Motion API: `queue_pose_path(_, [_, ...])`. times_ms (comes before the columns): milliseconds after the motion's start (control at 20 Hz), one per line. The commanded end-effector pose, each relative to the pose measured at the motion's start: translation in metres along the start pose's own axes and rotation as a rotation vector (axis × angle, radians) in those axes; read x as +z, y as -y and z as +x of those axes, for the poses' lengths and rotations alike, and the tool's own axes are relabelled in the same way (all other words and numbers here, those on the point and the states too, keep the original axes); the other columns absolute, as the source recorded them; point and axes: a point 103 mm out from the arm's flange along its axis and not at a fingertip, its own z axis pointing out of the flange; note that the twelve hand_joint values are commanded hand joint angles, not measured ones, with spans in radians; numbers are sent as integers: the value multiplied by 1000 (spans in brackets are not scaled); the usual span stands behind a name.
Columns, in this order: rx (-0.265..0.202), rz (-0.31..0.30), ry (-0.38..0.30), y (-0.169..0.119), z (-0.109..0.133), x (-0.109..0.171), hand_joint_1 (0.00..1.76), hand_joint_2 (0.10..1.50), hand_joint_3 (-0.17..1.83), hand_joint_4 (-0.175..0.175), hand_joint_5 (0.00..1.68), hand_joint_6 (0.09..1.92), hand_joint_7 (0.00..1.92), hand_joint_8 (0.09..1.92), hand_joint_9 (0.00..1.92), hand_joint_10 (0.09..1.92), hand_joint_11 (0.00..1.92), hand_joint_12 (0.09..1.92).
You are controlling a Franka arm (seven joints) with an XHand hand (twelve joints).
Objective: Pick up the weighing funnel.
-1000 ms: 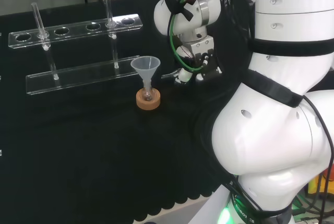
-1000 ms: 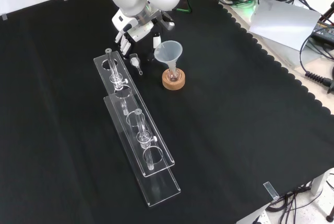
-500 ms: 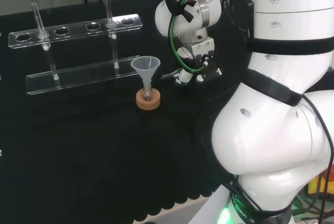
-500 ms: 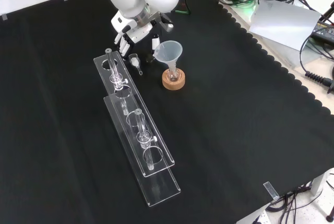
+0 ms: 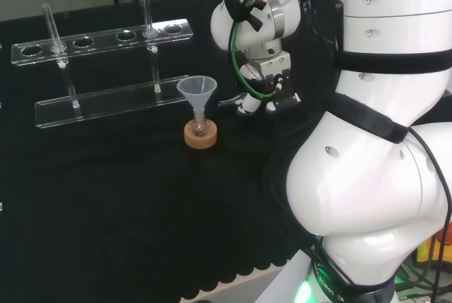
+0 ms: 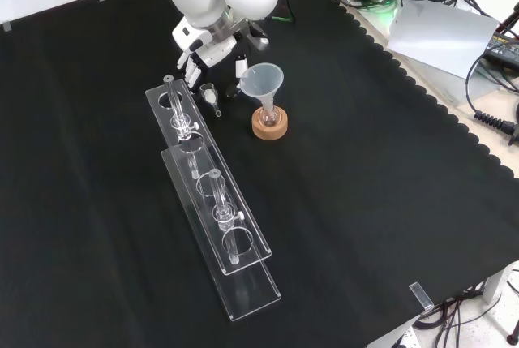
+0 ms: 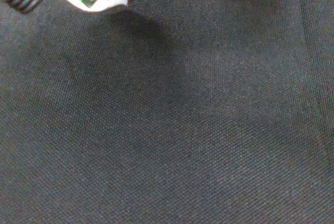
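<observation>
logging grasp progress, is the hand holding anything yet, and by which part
Nothing is held: the weighing funnel lies on the cloth, just below the open hand in the front view.

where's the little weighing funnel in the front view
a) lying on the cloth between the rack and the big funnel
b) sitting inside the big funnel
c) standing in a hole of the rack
a: the front view shows the weighing funnel lying on the cloth between the rack and the big funnel, just in front of the hand.
</observation>
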Motion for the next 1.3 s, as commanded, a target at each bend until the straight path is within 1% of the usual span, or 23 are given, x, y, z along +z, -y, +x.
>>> queue_pose_path(50, [-5, -1, -3, -1, -2, -1, 878, 606, 695, -58, 531, 710, 629, 794, 820, 588, 473, 1293])
queue_pose_path(300, [-3, 4, -8, -2, -3, -1, 878, 608, 695, -57, 537, 721, 632, 793, 823, 587, 474, 1292])
queue_pose_path(1000, [-9, 11, 2, -3, 2, 1, 874, 615, 696, -54, 551, 748, 637, 792, 830, 584, 477, 1290])
queue_pose_path(1300, [-8, 13, 10, -4, 3, 2, 879, 631, 700, -45, 625, 785, 662, 793, 843, 586, 483, 1289])
